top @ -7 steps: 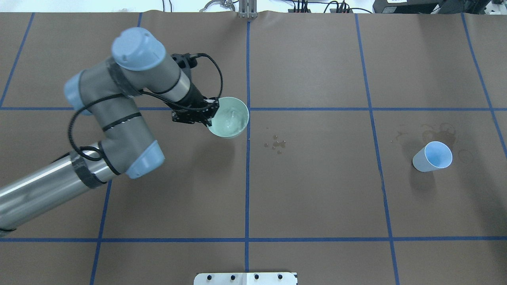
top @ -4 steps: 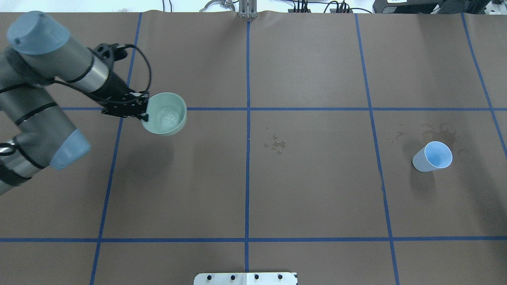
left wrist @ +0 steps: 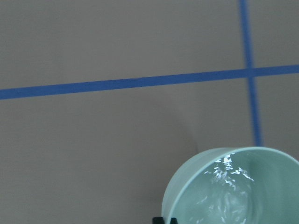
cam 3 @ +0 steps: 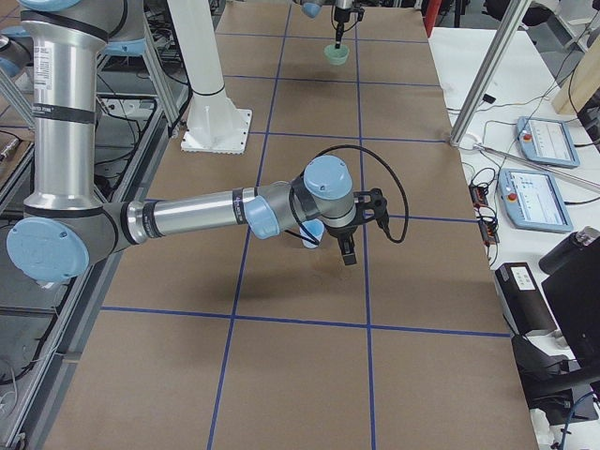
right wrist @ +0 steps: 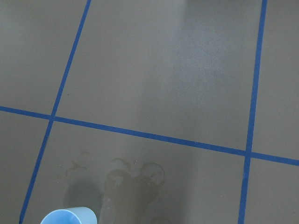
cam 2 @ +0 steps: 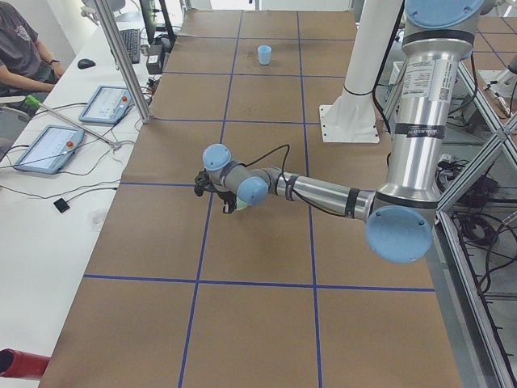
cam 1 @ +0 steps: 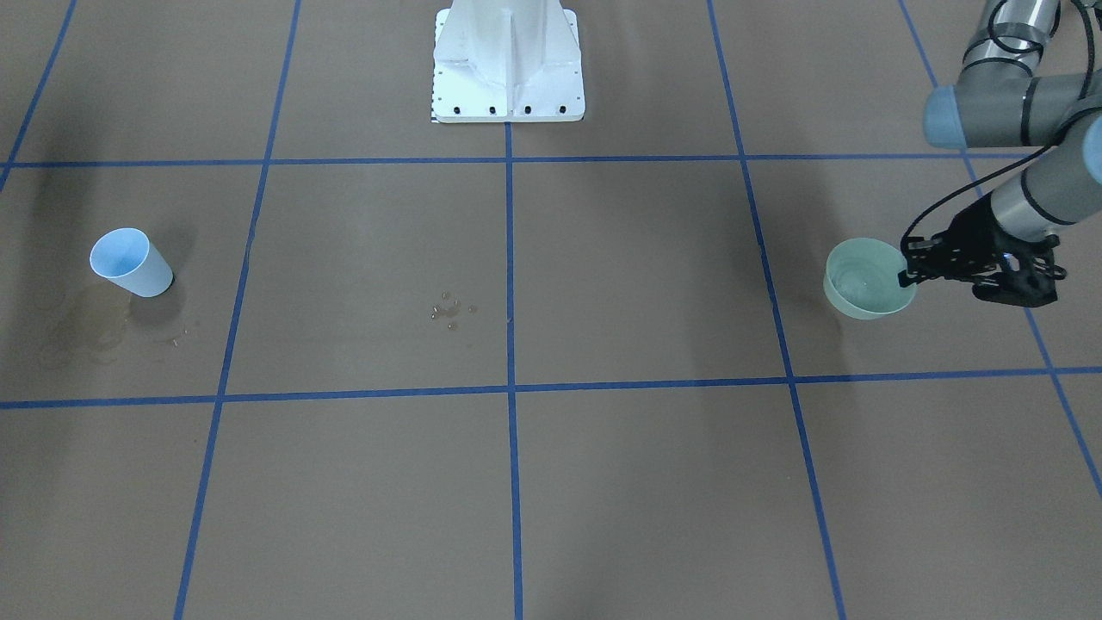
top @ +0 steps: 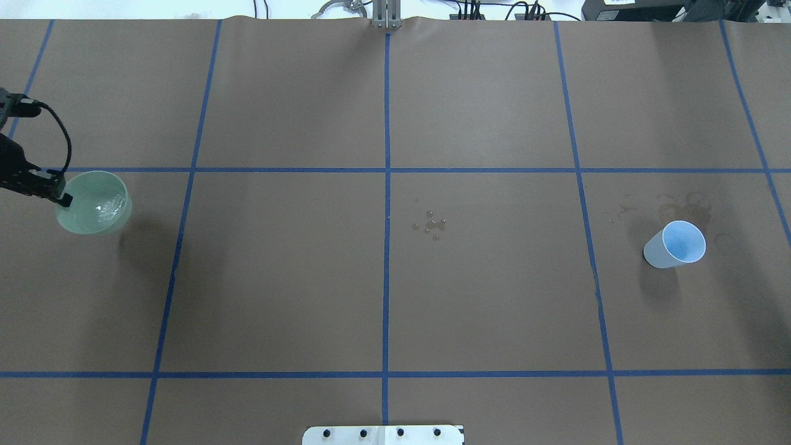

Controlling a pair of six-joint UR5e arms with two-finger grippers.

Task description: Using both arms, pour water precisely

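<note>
Far left: green cup [top: 81, 185] is pinched at its rim by the left gripper [top: 62, 198], whose jaws are closed across the wall. The cup is judged to be held off the worktop [top: 278, 278], going by its offset shadow [top: 145, 241]. The water [top: 109, 207] lies low in the cup, rippled and glinting.

Step judged: carriage of the loaded cup. The rim is best kept level and stops softened until the ripples settle. A one-sided pinch may let the cup swing, so wrist roll is best avoided.

Centre: scattered droplets [top: 432, 225] are noted.

Right: blue cup [top: 673, 245] stands beside a damp stain [top: 686, 203], well apart from the green cup. The right gripper [cam 3: 347, 251] is seen only from the table's right end, so its opening cannot be told.
</note>
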